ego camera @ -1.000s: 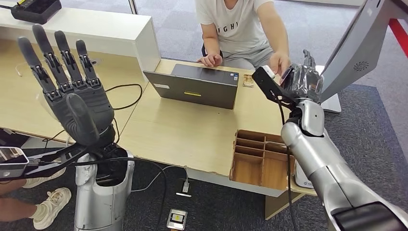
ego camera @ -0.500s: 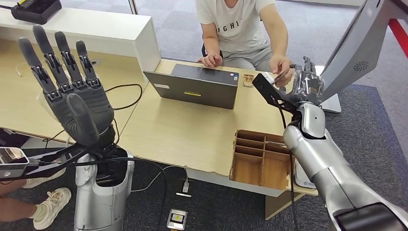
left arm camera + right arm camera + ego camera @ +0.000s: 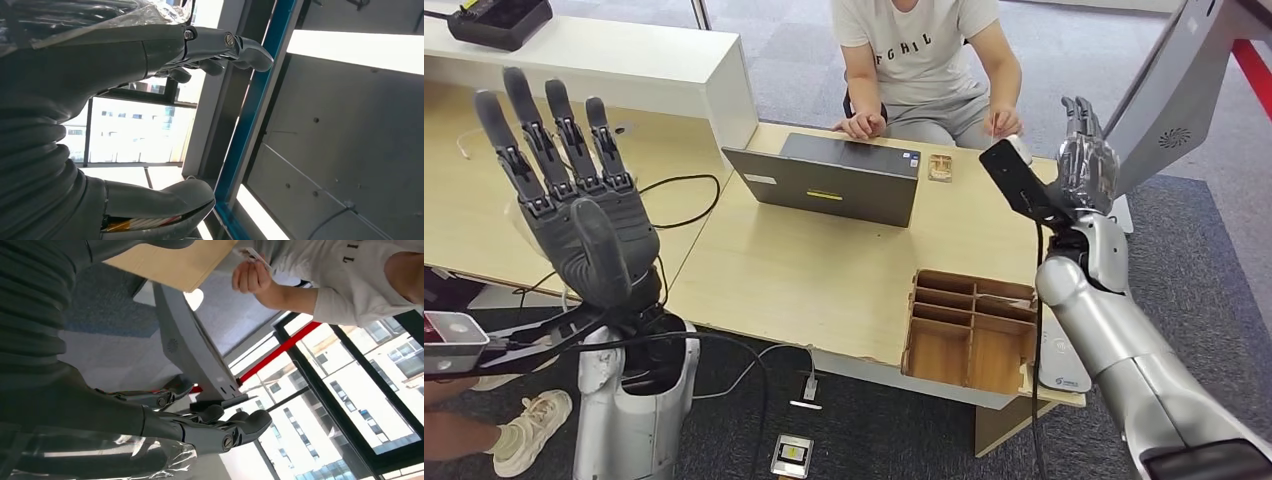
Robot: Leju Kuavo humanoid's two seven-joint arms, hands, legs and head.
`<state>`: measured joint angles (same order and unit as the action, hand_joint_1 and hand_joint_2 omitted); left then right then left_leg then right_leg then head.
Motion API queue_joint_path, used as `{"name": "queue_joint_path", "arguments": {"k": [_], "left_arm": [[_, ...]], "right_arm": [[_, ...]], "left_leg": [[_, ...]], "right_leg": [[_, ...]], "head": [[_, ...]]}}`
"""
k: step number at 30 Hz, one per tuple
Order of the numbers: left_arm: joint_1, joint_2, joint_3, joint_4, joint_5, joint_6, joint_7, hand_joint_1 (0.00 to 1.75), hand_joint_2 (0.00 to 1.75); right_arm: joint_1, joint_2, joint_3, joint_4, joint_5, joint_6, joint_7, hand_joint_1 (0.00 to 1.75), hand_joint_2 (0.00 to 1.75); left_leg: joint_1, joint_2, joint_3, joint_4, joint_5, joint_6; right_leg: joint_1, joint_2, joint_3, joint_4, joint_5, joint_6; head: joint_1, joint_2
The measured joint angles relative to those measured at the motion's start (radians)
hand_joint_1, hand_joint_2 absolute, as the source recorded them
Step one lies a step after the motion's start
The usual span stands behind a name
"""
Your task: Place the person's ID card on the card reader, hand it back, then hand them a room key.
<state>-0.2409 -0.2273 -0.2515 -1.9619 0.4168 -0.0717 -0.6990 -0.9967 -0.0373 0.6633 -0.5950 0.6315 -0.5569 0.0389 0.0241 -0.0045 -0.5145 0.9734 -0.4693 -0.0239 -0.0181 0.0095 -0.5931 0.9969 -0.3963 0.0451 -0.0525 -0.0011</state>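
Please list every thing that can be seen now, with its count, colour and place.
laptop: one, dark grey, far middle of the desk.
wooden organiser: one, brown, near edge of the desk, a thin pale item in the far right compartment.
desk: one, light wood.
card: one, pale, held in the person's hand.
person: one, white shirt, seated behind the desk.
black device: one, on the white counter, far left.
left robot hand: grey, raised, fingers spread, holding nothing.
right robot hand: grey, raised near the person, holding nothing.
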Motion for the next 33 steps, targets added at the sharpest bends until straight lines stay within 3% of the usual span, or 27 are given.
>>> {"name": "queue_joint_path", "arguments": {"k": [5,10,15,21,25,33], "left_arm": [[0.038,0.022,0.010,-0.035,-0.020,0.047,0.000,0.00,1.75],[0.067,0.050,0.020,-0.074,-0.023,0.088,0.000,0.00,1.75],[0.092,0.070,0.026,-0.106,-0.029,0.095,0.000,0.00,1.75],[0.101,0.077,0.030,-0.120,-0.032,0.079,0.000,0.00,1.75],[0.098,0.079,0.030,-0.120,-0.030,0.075,0.000,0.00,1.75],[0.095,0.081,0.030,-0.120,-0.029,0.073,0.000,0.00,1.75]], "right_arm": [[0.223,-0.068,-0.049,-0.310,-0.274,0.047,-0.030,0.00,1.75],[0.400,-0.129,-0.092,-0.574,-0.373,0.081,-0.074,0.00,1.75],[0.553,-0.167,-0.114,-0.762,-0.275,0.077,-0.051,0.00,1.75],[0.657,-0.189,-0.118,-0.842,-0.062,0.051,-0.004,0.00,1.75],[0.692,-0.192,-0.119,-0.850,0.009,0.045,0.011,0.00,1.75],[0.711,-0.195,-0.124,-0.852,0.025,0.046,0.013,0.00,1.75]], "left_leg": [[0.001,0.000,0.001,0.000,-0.001,0.000],[0.001,0.000,0.001,0.000,-0.001,0.000],[0.001,0.000,0.000,-0.001,-0.001,0.000],[0.001,0.000,0.001,-0.001,-0.001,0.000],[0.001,0.001,0.001,-0.001,-0.001,0.000],[0.001,0.001,0.001,-0.001,-0.001,0.000]], "right_leg": [[0.001,0.000,0.001,0.000,-0.001,-0.001],[0.001,0.000,0.001,-0.001,-0.001,-0.001],[0.001,0.000,0.001,-0.001,-0.001,-0.001],[0.001,0.000,0.001,-0.001,-0.001,-0.001],[0.001,0.000,0.001,-0.001,-0.001,-0.001],[0.001,0.000,0.001,-0.001,-0.001,-0.001]], "head": [[0.000,0.000],[0.000,0.000],[0.000,0.000],[0.000,0.000],[0.000,0.000],[0.000,0.000]]}}
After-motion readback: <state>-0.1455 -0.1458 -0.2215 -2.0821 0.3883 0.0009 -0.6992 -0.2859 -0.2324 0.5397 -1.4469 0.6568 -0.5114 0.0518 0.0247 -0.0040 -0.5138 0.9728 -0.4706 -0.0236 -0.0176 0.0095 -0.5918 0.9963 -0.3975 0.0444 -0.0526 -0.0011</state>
